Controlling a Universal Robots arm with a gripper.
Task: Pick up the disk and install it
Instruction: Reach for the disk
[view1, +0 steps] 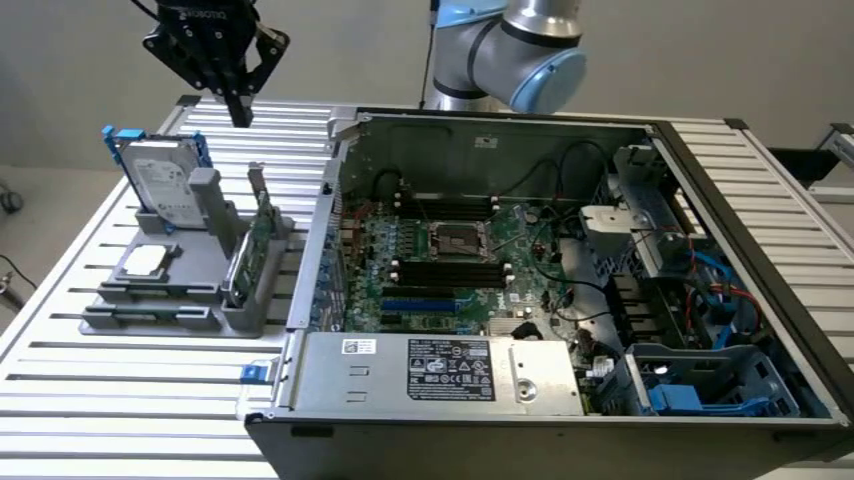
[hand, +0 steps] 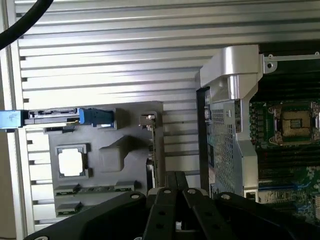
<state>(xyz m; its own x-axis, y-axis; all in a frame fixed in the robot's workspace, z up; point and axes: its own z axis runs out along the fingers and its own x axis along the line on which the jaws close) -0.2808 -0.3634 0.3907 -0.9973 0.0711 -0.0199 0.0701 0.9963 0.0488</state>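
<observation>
The disk (view1: 163, 180) stands upright on its edge in a grey holder (view1: 174, 300) on the slatted table, at the exterior view's left. It is silver-grey with a white label and blue rails. In the wrist view I look down on the disk (hand: 55, 116) edge-on, a thin dark strip with blue ends. My gripper (view1: 240, 112) hangs above and to the right of the disk, apart from it, with its black fingers pressed together and nothing between them. Those fingers (hand: 167, 192) meet over the holder's edge in the wrist view.
The holder also carries a square silver processor chip (view1: 144, 260) and an upright green circuit card (view1: 254, 250). An open computer case (view1: 334, 200) lies to the exterior view's right, with the motherboard (view1: 454, 260), power supply (view1: 441, 370) and a blue-trimmed bay (view1: 694, 385).
</observation>
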